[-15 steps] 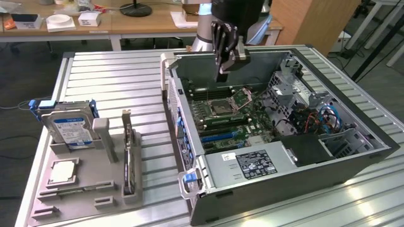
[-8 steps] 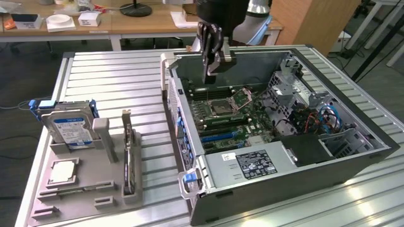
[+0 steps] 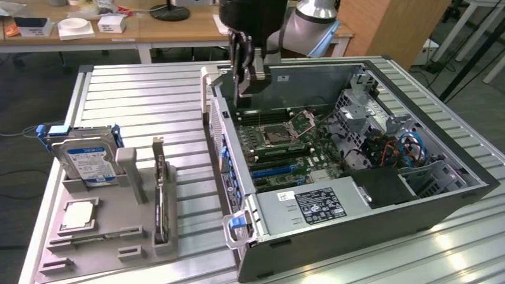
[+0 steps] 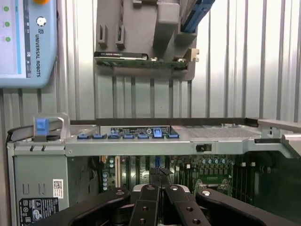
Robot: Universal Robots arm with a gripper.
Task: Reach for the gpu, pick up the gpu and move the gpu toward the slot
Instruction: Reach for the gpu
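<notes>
Gripper [image 3: 245, 89] shut, empty, over the computer case [image 3: 379, 234]. Gpu [image 3: 162, 198] stands on edge in a holder [image 3: 106, 236] beside the case, well apart, long axis parallel to the case wall.

Gpu [image 3: 162, 204] was dark w/ silver bracket; hard drive [image 3: 85, 164] silver w/ blue label; holder [image 3: 118, 228] grey; table [image 3: 158, 100] ribbed silver.
</notes>
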